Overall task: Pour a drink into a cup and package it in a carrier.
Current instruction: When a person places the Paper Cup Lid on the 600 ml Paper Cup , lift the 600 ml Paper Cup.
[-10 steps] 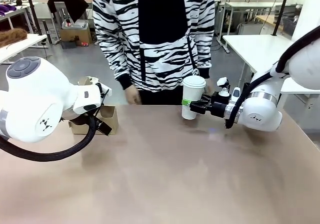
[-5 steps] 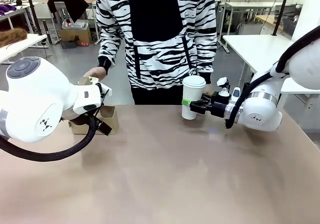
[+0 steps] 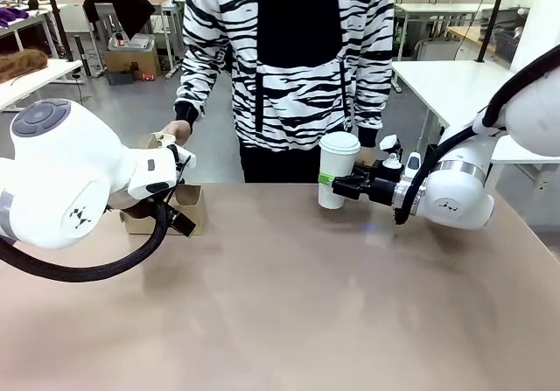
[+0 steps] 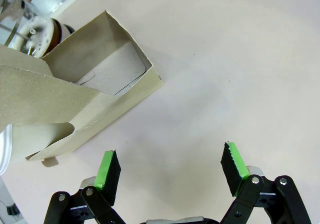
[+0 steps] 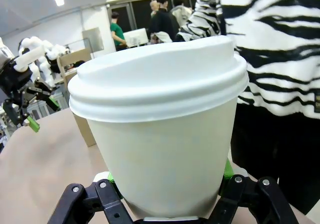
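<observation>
Only the person's hand (image 3: 175,131) has shifted, now reaching the clear container behind the cardboard carrier (image 3: 191,207) at the table's (image 3: 289,303) far left. Nearby, the left gripper (image 4: 170,164) gapes empty. The right gripper (image 3: 339,185) clamps the lidded cup (image 3: 338,165) low; thin paper probably crushes, so grip gently.

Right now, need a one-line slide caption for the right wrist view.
Right gripper shut on the lidded white cup, a person in a zebra-striped top right behind it.
</observation>
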